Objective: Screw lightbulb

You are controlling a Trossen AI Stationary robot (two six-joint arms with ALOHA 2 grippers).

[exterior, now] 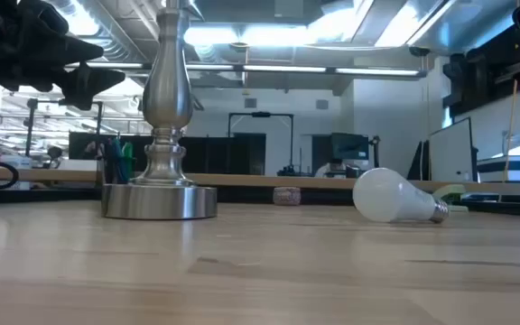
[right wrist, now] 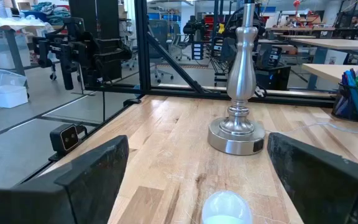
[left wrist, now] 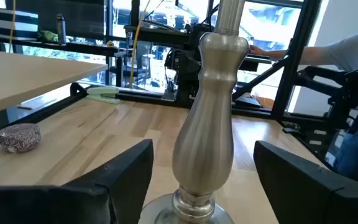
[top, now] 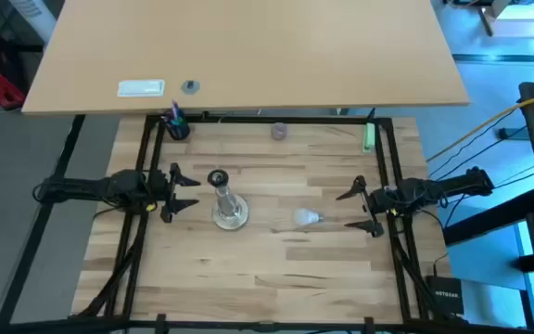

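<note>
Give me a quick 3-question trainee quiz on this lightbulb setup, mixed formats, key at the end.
1. True or false: the lightbulb is already seated in the lamp stand.
2. Multiple choice: which gripper has the stand's stem between its fingers? A) left gripper B) right gripper C) neither
3. Short answer: how is the bulb lying, and is anything holding it?

Key
1. False. It lies on the table, apart from the stand.
2. C. The stem is just beyond the left gripper's open fingers, not between them.
3. On its side, threaded base pointing away from the stand; nothing holds it. The right gripper is open, short of it.
</note>
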